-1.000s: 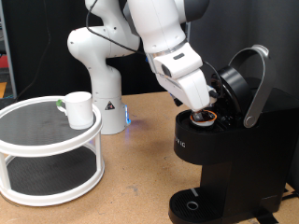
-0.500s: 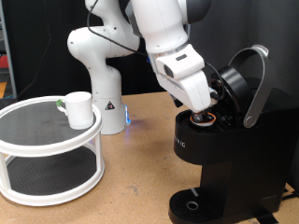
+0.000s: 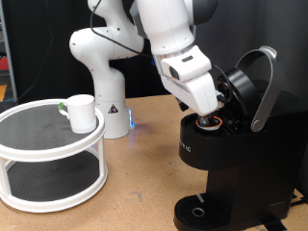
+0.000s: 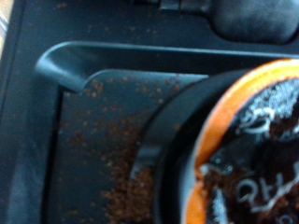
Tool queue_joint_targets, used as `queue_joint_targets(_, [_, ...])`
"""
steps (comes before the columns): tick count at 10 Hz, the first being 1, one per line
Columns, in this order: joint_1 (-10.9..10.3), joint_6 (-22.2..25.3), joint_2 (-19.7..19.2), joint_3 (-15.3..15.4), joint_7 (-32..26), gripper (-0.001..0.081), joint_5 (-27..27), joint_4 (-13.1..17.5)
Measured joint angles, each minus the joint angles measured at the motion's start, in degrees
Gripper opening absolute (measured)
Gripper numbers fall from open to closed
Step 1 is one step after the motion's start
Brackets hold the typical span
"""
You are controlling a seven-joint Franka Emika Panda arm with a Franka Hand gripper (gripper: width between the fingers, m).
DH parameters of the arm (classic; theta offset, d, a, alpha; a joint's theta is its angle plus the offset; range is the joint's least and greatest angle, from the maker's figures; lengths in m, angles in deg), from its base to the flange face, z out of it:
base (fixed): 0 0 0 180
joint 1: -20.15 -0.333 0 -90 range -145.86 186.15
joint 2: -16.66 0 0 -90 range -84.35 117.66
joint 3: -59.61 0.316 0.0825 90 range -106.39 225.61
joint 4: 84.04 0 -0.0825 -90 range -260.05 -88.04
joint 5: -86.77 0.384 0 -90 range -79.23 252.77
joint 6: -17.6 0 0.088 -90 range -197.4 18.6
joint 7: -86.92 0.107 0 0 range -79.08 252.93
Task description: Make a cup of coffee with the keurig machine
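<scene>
The arm [image 3: 159, 43] is reaching down from the exterior view's top into the keurig machine [image 3: 231, 159], which is standing at the exterior view's right with its lid [image 3: 252, 87] tilted up and open. The gripper [image 3: 209, 114] is sitting at the rim of the open pod chamber, over an orange-rimmed pod [image 4: 248, 149]; how wide its fingers are cannot be told. Coffee grounds [image 4: 103, 140] are lying beside the pod. A two-tier stand [image 3: 48, 154] is occupying the left. The cup [image 3: 79, 113] is standing on its top tier, well apart from the machine.
</scene>
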Motion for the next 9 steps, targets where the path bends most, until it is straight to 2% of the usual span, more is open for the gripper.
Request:
queue_joint_targets(2, [0.00,0.00,0.05,-0.01,0.00,0.0805,0.44,-0.04])
queue_joint_targets(4, [0.01,0.02,0.20,-0.20,0.04,0.0805,4.76,-0.09])
queue_joint_targets(6, [0.10,2.94,1.32,-1.33,-0.31,0.0805,8.59,0.84])
queue_joint_targets(7, [0.31,5.06,2.15,-2.24,-0.59,0.0805,9.47,1.70])
queue_joint_targets(9, [1.16,6.37,4.05,-3.66,-0.62,0.0805,9.19,3.09])
